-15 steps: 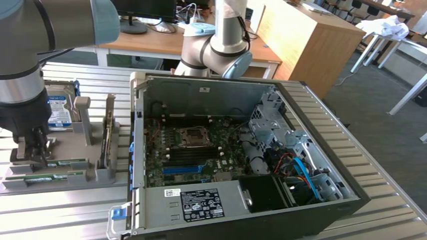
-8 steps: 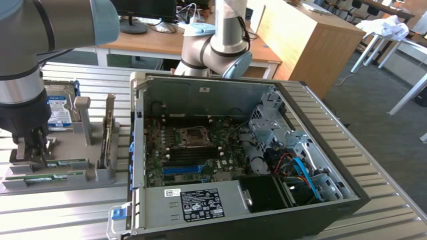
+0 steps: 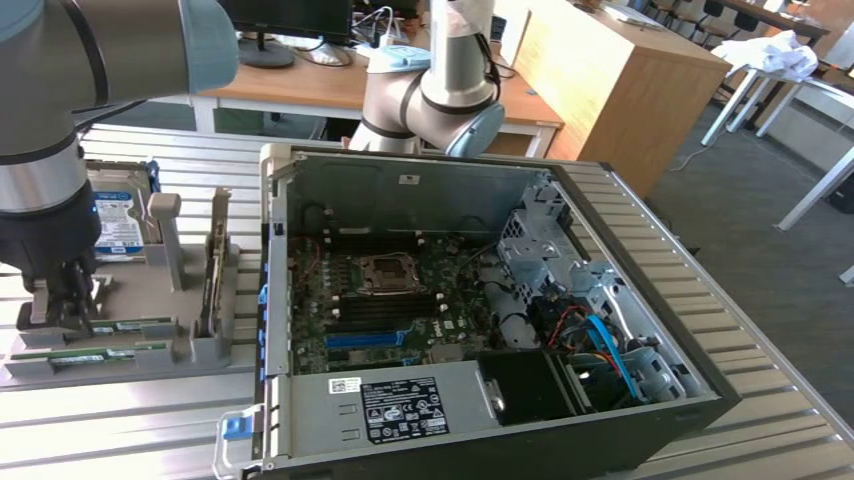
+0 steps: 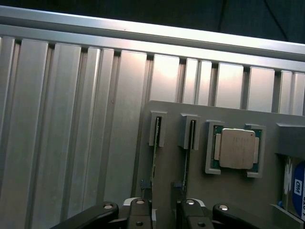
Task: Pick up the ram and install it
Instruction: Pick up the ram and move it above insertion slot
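Ram [image 4: 154, 155] stands on edge in its grey holder [image 4: 217, 195]; likely light, stiff, brittle; pinch its flat faces mid-length, avoiding chips; gripper [image 4: 160, 191] hovers over it, jaws spread, holding nothing.

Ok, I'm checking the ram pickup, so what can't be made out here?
- Exterior view: whether the gripper touches the ram sticks; its own body hides the contact.
- Wrist view: the sticks' labels; they stand edge-on.
- Wrist view: the hard drive, cut off by the picture's edge.

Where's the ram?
The ram sticks lie in the grey holder at the exterior view's left, beside the case, right by the gripper.
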